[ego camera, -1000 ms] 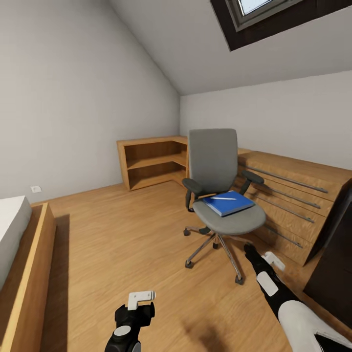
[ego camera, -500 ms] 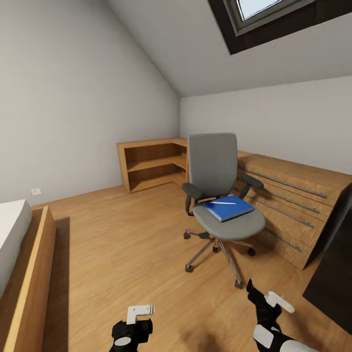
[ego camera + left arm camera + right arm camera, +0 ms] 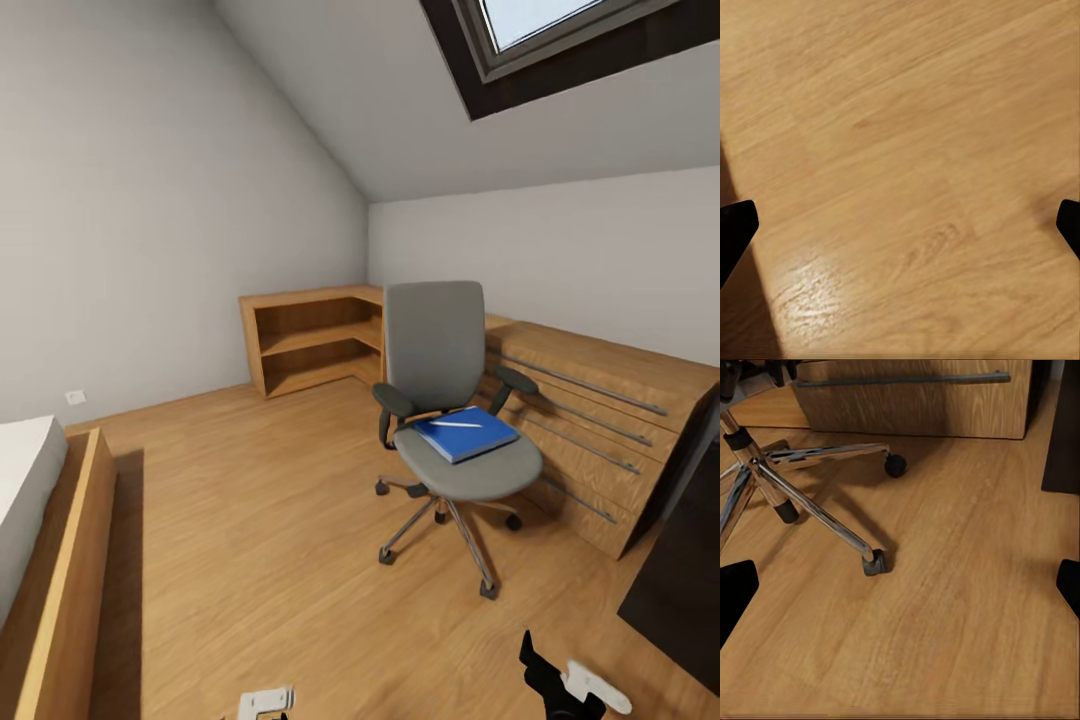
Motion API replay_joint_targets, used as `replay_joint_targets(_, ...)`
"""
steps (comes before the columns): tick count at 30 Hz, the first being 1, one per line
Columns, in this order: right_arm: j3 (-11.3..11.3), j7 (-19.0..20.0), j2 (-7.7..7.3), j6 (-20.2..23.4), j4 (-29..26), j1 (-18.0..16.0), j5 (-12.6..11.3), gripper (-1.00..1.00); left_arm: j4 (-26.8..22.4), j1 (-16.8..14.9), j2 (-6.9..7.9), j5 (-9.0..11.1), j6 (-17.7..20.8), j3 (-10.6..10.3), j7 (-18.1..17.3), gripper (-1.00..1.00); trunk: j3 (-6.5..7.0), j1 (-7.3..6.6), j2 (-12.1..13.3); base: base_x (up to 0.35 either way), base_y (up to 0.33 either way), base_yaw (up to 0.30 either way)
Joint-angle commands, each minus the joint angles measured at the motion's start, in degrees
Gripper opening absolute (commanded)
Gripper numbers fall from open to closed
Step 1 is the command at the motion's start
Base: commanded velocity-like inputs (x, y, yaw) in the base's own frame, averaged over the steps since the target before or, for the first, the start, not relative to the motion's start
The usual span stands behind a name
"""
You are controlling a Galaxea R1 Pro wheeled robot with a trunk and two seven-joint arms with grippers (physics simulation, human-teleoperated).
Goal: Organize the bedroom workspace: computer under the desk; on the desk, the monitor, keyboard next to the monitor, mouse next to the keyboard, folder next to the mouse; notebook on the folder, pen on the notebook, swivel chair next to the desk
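Both arms have dropped toward the lower edge of the head view since a second ago, and the whole picture has slid down a little, so the camera tilted up; the room's things did not move. From the head, the swivel chair [image 3: 450,420] stands on the wooden floor [image 3: 250,520] just beside the wooden dresser [image 3: 590,420], with the folder [image 3: 466,433] lying flat on its seat and what looks like the pen [image 3: 455,424] resting on top. No tabletop item is placed yet, so the folder is probably fetched next. The left claw [image 3: 265,703] and right claw [image 3: 575,685] barely peek in.

Through the left wrist, the left claw's dark tips sit wide apart over bare floor.

Through the right wrist, the right claw's tips are likewise spread, holding nothing, facing the chair's chrome base and casters.
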Motion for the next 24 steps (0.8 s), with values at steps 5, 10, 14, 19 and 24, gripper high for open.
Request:
replay_joint_targets(5, 0.0, 0.3, -0.4, -0.1, 0.1, 0.9, -0.1, 1.0, 4.6, 0.0, 0.16, 0.3, -3.1, -0.2, 0.3, 1.0, 0.85, -1.12, 2.0, 0.0, 0.0, 0.0)
replay_joint_targets(10, 0.2, 0.3, -0.5, 0.1, 0.1, 1.3, 0.5, 1.0, 8.9, 0.0, 0.12, 0.1, -8.5, -0.6, -0.1, 1.0, 1.75, -2.21, 4.0, 0.0, 0.0, 0.0)
replay_joint_targets(14, 0.4, 0.2, -0.43, 0.1, 0.2, 1.3, 1.2, 1.0, 9.3, 0.0, 0.11, 0.2, -9.7, -0.6, -0.1, 1.0, 2.46, -3.09, 5.6, 0.0, 0.0, 0.0)
replay_joint_targets(19, 0.4, 0.2, -0.29, 0.1, 0.3, 1.3, 1.4, 1.0, 11.4, 0.0, 0.14, 0.4, -10.1, -0.3, -0.1, 1.0, 3.36, -4.19, 7.6, 0.0, 0.0, 0.0)
replay_joint_targets(24, 0.4, 0.2, -0.41, 0.2, 0.3, 1.3, 1.4, 1.0, 11.6, 0.0, 0.14, 0.4, -10.1, -0.3, -0.1, 1.0, 4.26, -5.29, 9.6, 0.0, 0.0, -0.053)
